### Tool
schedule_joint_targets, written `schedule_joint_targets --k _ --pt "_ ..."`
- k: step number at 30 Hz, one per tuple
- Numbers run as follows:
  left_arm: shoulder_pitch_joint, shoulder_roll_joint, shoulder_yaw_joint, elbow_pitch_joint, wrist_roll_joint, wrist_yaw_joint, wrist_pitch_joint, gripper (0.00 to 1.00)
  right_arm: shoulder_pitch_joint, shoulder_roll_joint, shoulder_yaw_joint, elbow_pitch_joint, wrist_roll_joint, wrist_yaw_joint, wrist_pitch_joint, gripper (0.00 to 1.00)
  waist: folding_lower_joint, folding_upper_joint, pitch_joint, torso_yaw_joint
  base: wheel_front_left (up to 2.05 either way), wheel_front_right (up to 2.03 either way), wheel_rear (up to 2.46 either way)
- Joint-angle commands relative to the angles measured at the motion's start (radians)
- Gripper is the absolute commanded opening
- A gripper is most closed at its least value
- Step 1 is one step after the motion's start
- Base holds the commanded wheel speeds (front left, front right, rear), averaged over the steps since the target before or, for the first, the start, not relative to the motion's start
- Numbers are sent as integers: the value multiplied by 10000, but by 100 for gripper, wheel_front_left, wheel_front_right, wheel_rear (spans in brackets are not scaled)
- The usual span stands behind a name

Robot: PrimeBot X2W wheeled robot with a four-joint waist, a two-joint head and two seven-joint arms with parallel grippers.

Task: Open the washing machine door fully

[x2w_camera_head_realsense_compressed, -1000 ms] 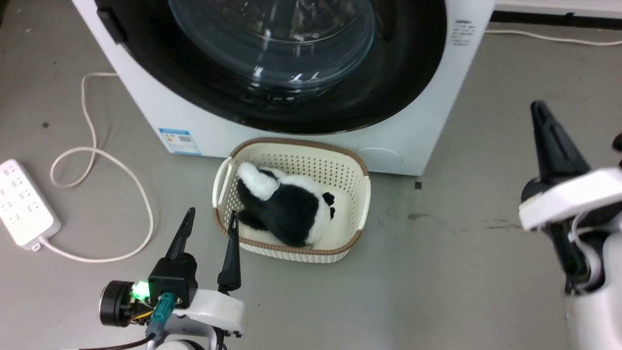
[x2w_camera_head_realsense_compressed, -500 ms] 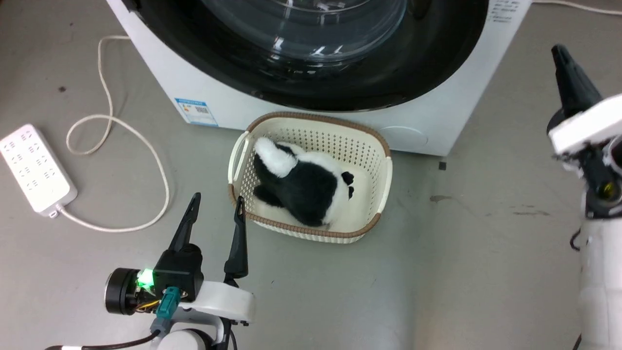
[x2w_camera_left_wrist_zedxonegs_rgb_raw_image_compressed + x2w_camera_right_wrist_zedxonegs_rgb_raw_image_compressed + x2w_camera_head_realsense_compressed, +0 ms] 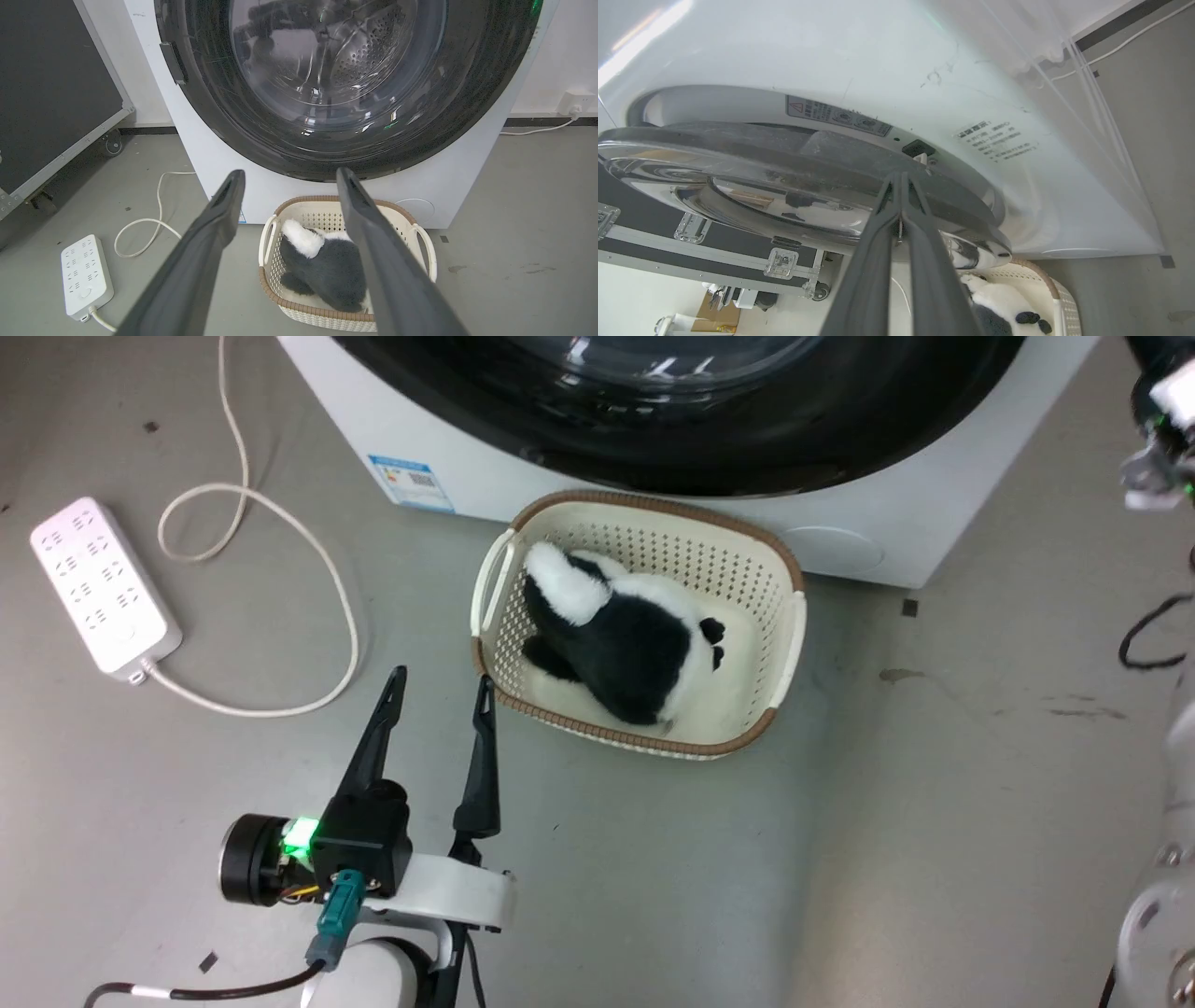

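Right wrist view — jaws together at washing machine door (image 3: 738, 186) rim.

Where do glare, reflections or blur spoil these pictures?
Head view: glare streaks on the glass of the washing machine door. Left wrist view: bright reflections across that glass. Right wrist view: a glare patch on the washing machine, upper left; its door rim mirrors the room.

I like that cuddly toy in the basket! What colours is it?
The plush toy is black and white, clearest in the head view.
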State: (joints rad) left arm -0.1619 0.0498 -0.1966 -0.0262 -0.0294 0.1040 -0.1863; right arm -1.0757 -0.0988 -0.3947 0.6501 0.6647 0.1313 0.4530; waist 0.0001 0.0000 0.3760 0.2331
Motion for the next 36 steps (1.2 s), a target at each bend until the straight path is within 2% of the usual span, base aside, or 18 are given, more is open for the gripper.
schedule_joint_targets --k 1,2,4,21,30,36 --pt "-189 12 -109 -41 -20 99 -130 100 -699 -151 -269 522 209 -3 251 0 -1 0 166 147 0 0 0" --pt "-246 11 -185 -45 -37 146 -193 100 -1314 -290 -576 1221 255 -4 611 0 -1 0 311 267 0 0 0" --pt "-287 10 -238 -46 -47 175 -235 100 -1729 -397 -759 1692 267 -4 858 0 -1 0 411 346 0 0 0" --pt "-678 7 -592 -86 -118 449 -570 100 -4073 -1003 -1890 4575 714 -5 2456 0 -1 0 982 828 0 0 0" --pt "-620 16 -645 44 -97 585 -755 100 -3521 -923 -2169 5058 1336 -6 3659 0 -1 0 400 773 0 0 0" --pt "-210 102 -523 248 -65 520 -755 100 -1749 -348 -2063 4211 1653 -6 4176 0 -1 0 -638 521 0 0 0"
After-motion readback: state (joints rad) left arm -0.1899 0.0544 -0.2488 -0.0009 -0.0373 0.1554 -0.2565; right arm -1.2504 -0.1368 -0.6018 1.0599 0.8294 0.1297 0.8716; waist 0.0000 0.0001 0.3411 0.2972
